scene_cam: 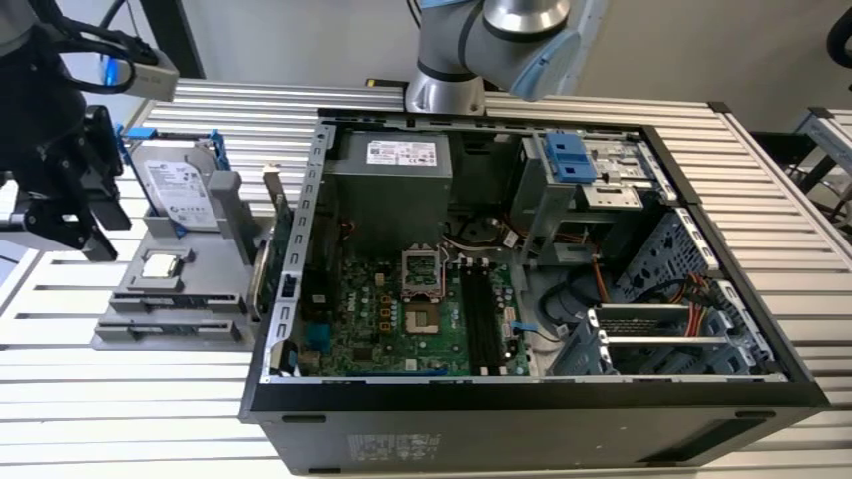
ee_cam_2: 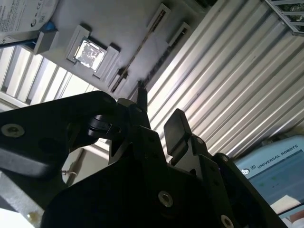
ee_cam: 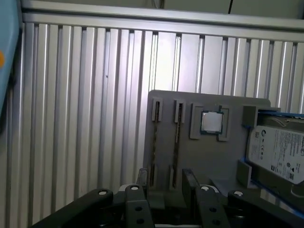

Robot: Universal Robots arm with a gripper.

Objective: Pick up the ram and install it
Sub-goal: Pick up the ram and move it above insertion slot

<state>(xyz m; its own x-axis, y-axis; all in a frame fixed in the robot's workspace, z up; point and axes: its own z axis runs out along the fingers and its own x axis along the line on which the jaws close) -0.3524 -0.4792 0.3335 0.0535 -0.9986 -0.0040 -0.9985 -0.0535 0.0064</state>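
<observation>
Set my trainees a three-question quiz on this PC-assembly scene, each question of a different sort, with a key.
1. True or false: the hand is shut on the ram.
2. Which part sits in the tray between the ram and the drive? A) processor B) battery C) screwdriver
3. Fill in: the tray lies on the exterior view's ____ of the case.

Key: 1 false, the hand is open and holds nothing; 2 A; 3 left.
</observation>
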